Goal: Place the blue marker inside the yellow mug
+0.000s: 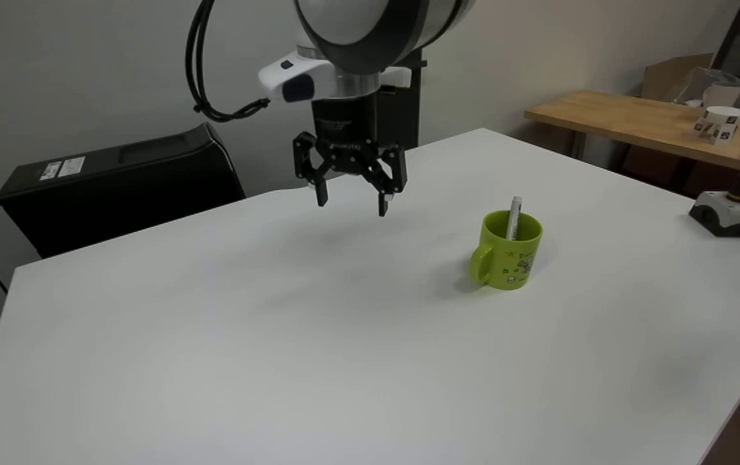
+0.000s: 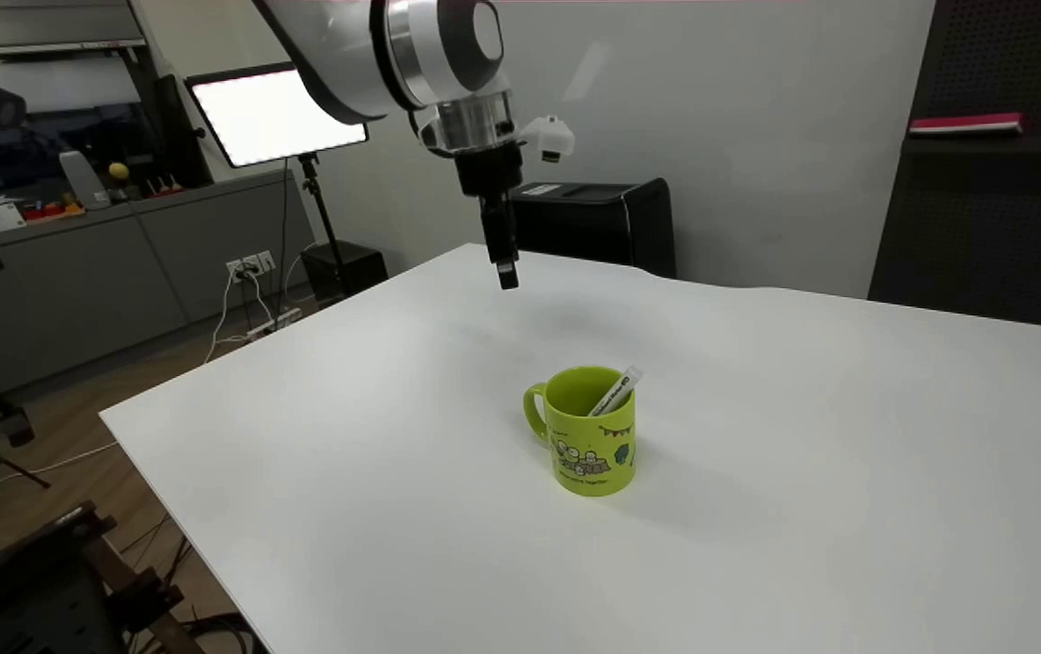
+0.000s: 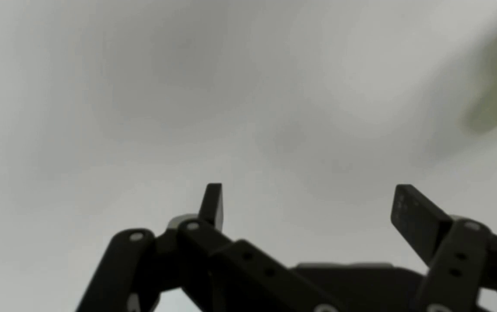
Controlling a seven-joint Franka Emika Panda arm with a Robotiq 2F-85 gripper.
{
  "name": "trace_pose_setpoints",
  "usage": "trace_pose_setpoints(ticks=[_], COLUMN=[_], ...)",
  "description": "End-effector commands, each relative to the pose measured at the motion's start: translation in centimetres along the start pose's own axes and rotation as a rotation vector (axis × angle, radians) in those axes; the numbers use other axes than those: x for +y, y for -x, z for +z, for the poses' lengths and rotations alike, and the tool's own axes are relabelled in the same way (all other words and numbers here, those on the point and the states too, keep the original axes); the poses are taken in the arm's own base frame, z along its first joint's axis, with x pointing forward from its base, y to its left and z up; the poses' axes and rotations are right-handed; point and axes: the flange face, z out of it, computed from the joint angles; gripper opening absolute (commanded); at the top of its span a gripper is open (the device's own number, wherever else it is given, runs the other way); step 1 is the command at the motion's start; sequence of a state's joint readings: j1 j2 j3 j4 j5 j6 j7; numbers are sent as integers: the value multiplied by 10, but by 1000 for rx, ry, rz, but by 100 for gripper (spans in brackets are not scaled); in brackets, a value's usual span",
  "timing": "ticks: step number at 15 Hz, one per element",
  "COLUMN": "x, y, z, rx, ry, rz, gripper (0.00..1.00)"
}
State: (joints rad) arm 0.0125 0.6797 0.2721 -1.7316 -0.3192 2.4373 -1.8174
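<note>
Wrist view: my end effector (image 3: 308, 206) has its pads (image 3: 420, 221) spread wide, nothing between them, over the white surface (image 3: 101, 130). In both exterior views the blue marker (image 1: 514, 219) is inside the yellow mug (image 1: 509, 266), leaning, seemingly against the rim, with its upper end poking out; I hang well apart from both. I judge the placing done, with no further grip called for.

Were I to lift the marker out, I would expect a light, stiff stick, its smooth barrel unlikely to give under my pads and needing only a modest squeeze. The part that shows is pale with dark print; its lower end is hidden in the mug, and I see no blue. I would come from above, match its lean, and pinch across the length that stands above the rim, since a round, smooth barrel could roll or twist out of an off-centre hold.

The mug looks hard and glossy; whether ceramic or plastic, I cannot tell. Its wall is probably slick and, if ceramic, could chip from a knock. To move it I would favour the handle (image 1: 475, 265), though pulling only there might tip it.
</note>
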Motion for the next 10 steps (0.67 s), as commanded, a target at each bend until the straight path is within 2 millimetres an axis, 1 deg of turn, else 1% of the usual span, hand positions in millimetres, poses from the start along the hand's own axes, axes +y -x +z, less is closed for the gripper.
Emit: trace_pose_setpoints(ticks=[1,3,5,7,9,10], x=[-7,-11,-16,-20,-23,-27], y=[-6,-7,-7,-8,-9,-10], z=[2,5,9,15,21,21], rx=[118,154,163,157,134,156], ry=[-14,-61,-118,-174,-231,-189], rz=[-163,-226,-246,-238,-195,-224], gripper=[100,100,100,100,100,100])
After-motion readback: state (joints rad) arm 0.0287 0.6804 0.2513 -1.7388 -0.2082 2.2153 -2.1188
